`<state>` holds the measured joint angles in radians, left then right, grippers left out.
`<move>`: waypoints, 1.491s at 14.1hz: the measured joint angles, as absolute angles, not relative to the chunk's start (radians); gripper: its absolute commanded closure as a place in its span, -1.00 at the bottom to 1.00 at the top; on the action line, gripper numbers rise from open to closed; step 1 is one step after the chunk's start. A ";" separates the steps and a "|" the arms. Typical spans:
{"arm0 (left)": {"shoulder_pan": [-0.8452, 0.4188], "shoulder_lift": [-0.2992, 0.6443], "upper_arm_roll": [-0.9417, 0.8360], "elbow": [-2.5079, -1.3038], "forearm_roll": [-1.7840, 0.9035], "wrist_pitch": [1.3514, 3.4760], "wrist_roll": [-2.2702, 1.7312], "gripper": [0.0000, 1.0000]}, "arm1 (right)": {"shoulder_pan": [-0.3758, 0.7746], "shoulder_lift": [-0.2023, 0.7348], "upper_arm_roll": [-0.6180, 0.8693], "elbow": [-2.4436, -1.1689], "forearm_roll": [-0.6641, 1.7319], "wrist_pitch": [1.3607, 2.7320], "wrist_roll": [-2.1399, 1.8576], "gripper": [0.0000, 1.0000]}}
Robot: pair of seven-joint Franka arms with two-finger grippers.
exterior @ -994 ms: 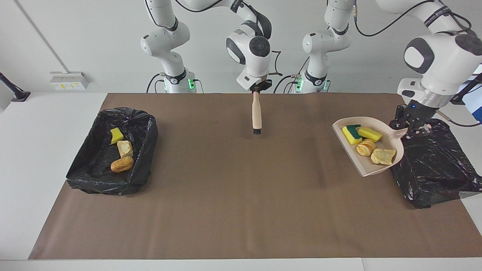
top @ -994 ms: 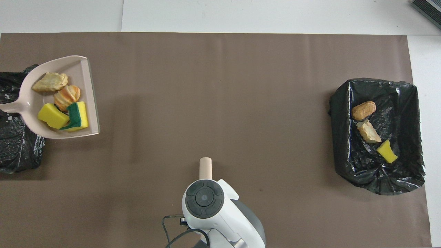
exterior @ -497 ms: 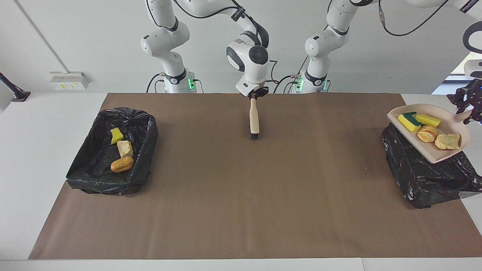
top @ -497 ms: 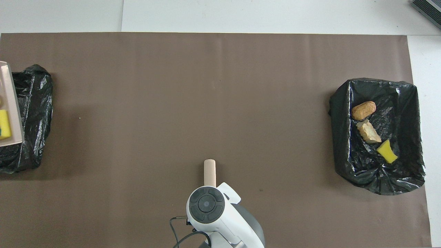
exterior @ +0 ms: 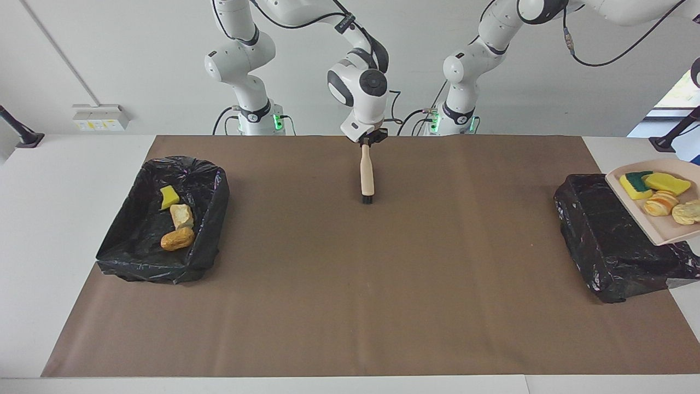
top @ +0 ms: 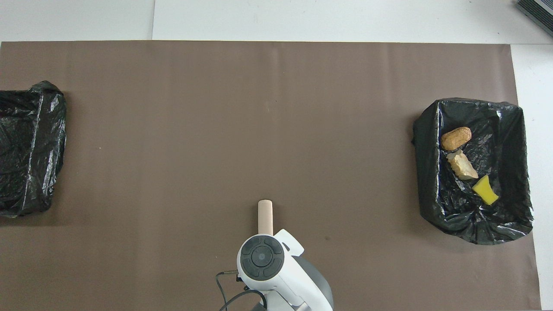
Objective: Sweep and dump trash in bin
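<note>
The pale pink dustpan [exterior: 648, 224] hangs tilted in the air over the black-lined bin [exterior: 612, 251] at the left arm's end of the table. It carries trash: a yellow-and-green sponge [exterior: 634, 185], a yellow sponge [exterior: 666, 183] and two bread-like lumps [exterior: 660, 203]. Its handle and my left gripper are past the picture's edge. My right gripper [exterior: 367, 139] is shut on the top of the beige brush [exterior: 367, 172], which hangs bristles down over the mat close to the robots. From overhead only the brush's head end shows past the wrist.
A second black-lined bin [exterior: 210, 219] at the right arm's end holds a yellow sponge piece [top: 485, 191], a pale lump [top: 462, 166] and a tan lump [top: 456, 138]. A brown mat [exterior: 350, 284] covers the table between the bins.
The left arm carried the loaded dustpan from the mat out over its bin and partly off the picture, out of the overhead view. The right gripper lowered the brush slightly.
</note>
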<state>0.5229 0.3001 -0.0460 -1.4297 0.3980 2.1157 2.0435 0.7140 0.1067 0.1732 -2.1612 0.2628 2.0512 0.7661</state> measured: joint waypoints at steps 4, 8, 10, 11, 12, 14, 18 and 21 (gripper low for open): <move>0.515 0.296 -0.061 -1.505 0.665 2.253 2.044 1.00 | 0.713 0.107 0.172 -2.165 0.263 2.063 0.749 -0.15; 0.513 0.252 -0.066 -1.626 0.818 2.325 1.992 1.00 | 0.713 0.108 0.171 -2.166 0.263 2.063 0.736 -0.59; 0.504 0.229 -0.067 -1.653 0.922 2.325 1.923 1.00 | 0.713 0.108 0.171 -2.164 0.263 2.063 0.736 -0.93; 0.495 0.217 -0.068 -1.666 0.973 2.324 1.880 1.00 | 0.713 0.108 0.171 -2.160 0.263 2.063 0.736 -1.00; 0.487 0.208 -0.069 -1.674 1.012 2.323 1.851 1.00 | 0.713 0.107 0.170 -2.153 0.263 2.063 0.736 -1.00; 0.479 0.198 -0.068 -1.677 1.081 2.323 1.824 1.00 | 0.707 0.100 0.164 -2.125 0.261 2.063 0.736 -1.00; 0.477 0.176 -0.074 -1.634 1.088 2.282 1.810 1.00 | 0.571 0.040 0.158 -2.046 0.178 2.044 0.719 -1.00; 0.413 0.168 -0.096 -1.581 0.987 2.147 1.800 1.00 | 0.449 0.012 0.152 -1.973 0.072 1.960 0.665 -1.00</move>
<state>0.4128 0.1684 -0.0956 -1.5808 0.9874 2.1473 1.8003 0.4488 0.0116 0.1524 -1.9728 0.0722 1.9603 0.6649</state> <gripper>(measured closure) 0.665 0.000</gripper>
